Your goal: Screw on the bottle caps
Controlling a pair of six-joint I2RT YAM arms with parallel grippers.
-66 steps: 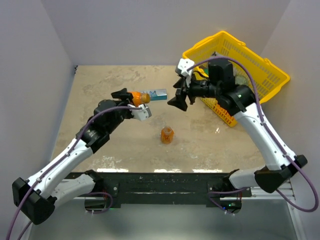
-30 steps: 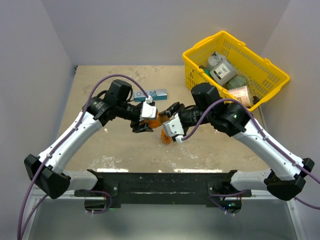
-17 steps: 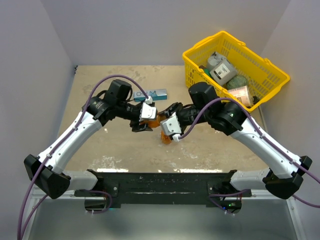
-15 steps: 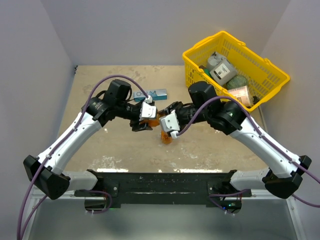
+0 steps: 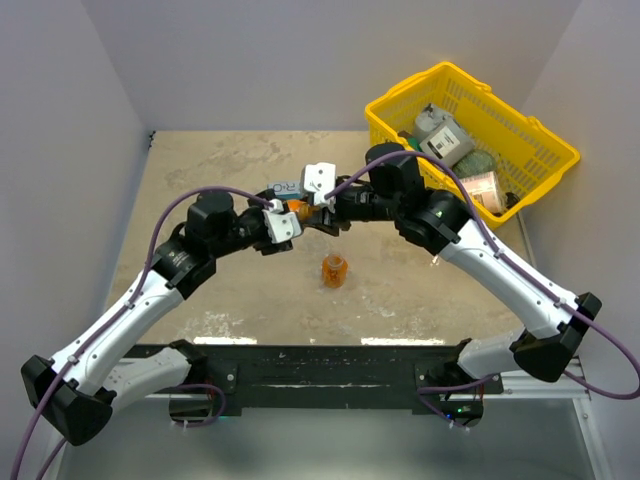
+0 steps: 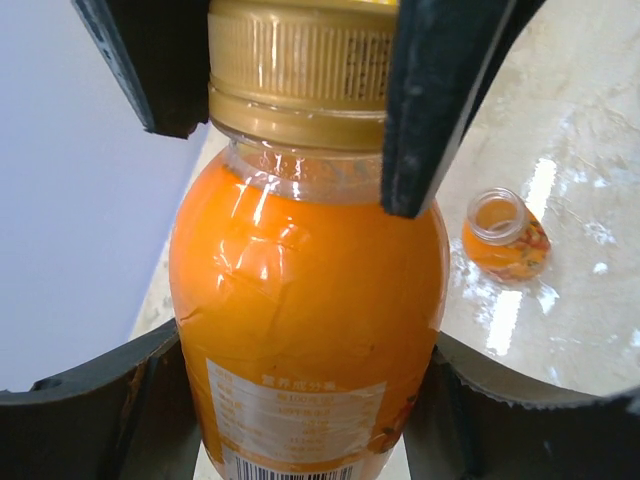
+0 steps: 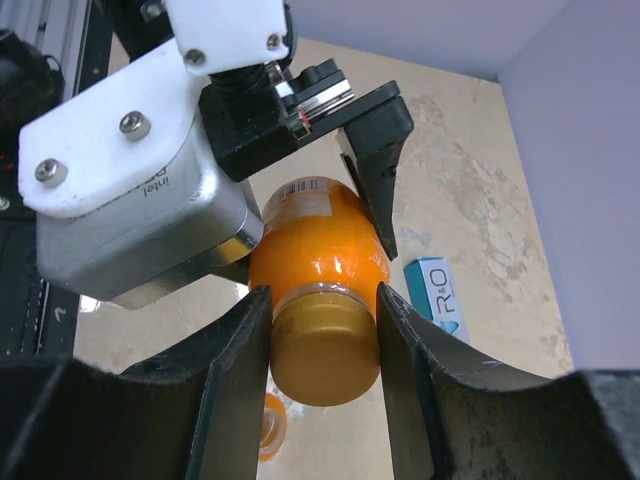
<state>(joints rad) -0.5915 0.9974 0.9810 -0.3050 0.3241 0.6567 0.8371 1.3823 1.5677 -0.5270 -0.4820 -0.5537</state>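
My left gripper (image 5: 281, 219) is shut on the body of a small orange bottle (image 5: 291, 211) and holds it above the table. In the left wrist view (image 6: 310, 410) its jaws clamp the bottle (image 6: 310, 290) low on its body. A brownish-gold cap (image 6: 300, 75) sits on the neck. My right gripper (image 5: 312, 212) is shut on that cap (image 7: 325, 350), one finger (image 7: 235, 370) on each side. A second orange bottle (image 5: 335, 270) stands upright on the table with an open neck (image 6: 503, 236). A second cap is not in view.
A yellow basket (image 5: 545, 150) with several items stands at the back right. A blue-and-white box (image 5: 284, 188) lies on the table behind the grippers and also shows in the right wrist view (image 7: 440, 290). White walls close in the left, back and right.
Both grippers have moved up and back, away from the standing bottle, with the held bottle between them. The left arm has swung in lower.
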